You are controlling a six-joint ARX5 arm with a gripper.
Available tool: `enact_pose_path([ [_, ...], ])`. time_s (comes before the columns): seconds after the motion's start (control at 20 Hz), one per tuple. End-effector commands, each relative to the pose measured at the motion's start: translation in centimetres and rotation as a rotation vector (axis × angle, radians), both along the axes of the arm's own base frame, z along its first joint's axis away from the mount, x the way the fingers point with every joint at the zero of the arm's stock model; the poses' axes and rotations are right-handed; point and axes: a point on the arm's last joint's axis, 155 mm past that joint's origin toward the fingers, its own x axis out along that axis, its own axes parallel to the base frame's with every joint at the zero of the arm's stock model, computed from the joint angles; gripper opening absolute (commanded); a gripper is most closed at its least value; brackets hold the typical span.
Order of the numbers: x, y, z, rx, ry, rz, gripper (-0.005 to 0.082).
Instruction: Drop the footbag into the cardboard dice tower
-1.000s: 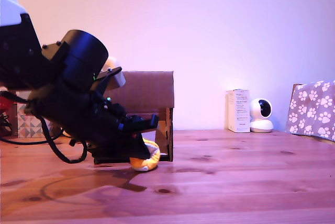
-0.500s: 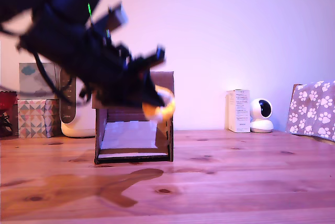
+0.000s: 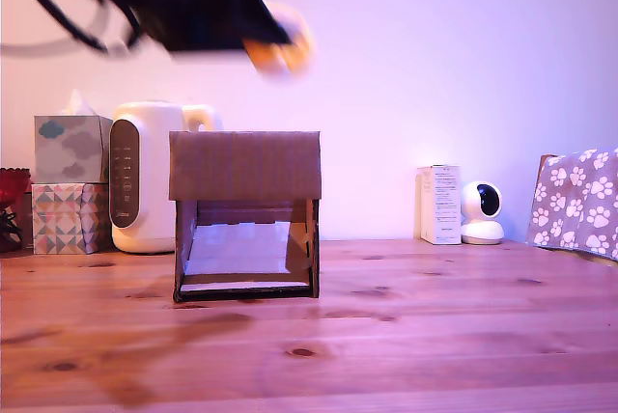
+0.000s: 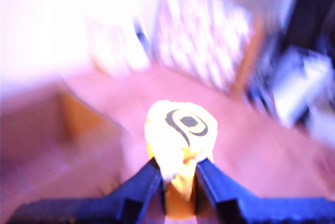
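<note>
The orange and white footbag [image 3: 280, 46] hangs high in the air, above the upper right corner of the cardboard dice tower [image 3: 245, 212] in the exterior view. My gripper [image 3: 261, 35] is shut on it, the dark arm blurred along the top of the picture. In the wrist view the footbag [image 4: 180, 135] is squeezed between two dark blue fingers [image 4: 146, 185], with a black swirl mark on its face. The tower stands on the wooden table [image 3: 435, 326], its lower front open onto a pale sloped ramp [image 3: 241, 249].
A white kettle [image 3: 145, 186] and stacked tissue boxes [image 3: 68, 183] stand behind the tower at the exterior view's left. A white carton [image 3: 439, 204], a small camera [image 3: 481, 212] and a paw-print cloth [image 3: 577, 201] are at its right.
My gripper has risen fast with the footbag, from table level in front of the tower to well above its top. The tower's open front now shows fully.
</note>
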Motion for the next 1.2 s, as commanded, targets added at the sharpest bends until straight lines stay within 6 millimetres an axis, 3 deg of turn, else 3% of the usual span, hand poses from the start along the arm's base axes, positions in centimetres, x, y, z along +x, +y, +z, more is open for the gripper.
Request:
enact_pose_path([
  [0.0,1.0,0.5,0.6,0.006,-0.006,0.023,0.0037],
  [0.25,3.8,1.8,3.2,0.047,0.024,0.075,0.0037],
  [0.35,5.1,1.8,3.3,0.069,0.070,0.074,0.0037],
  [0.6,9.1,0.9,1.6,0.137,0.175,0.070,0.0037],
  [0.85,12.6,0.4,-1.6,0.219,0.257,0.075,0.0037],
  [0.95,13.4,0.5,-2.8,0.241,0.277,0.079,0.0038],
  [1.15,13.9,0.7,-3.0,0.256,0.258,0.083,0.0049],
])
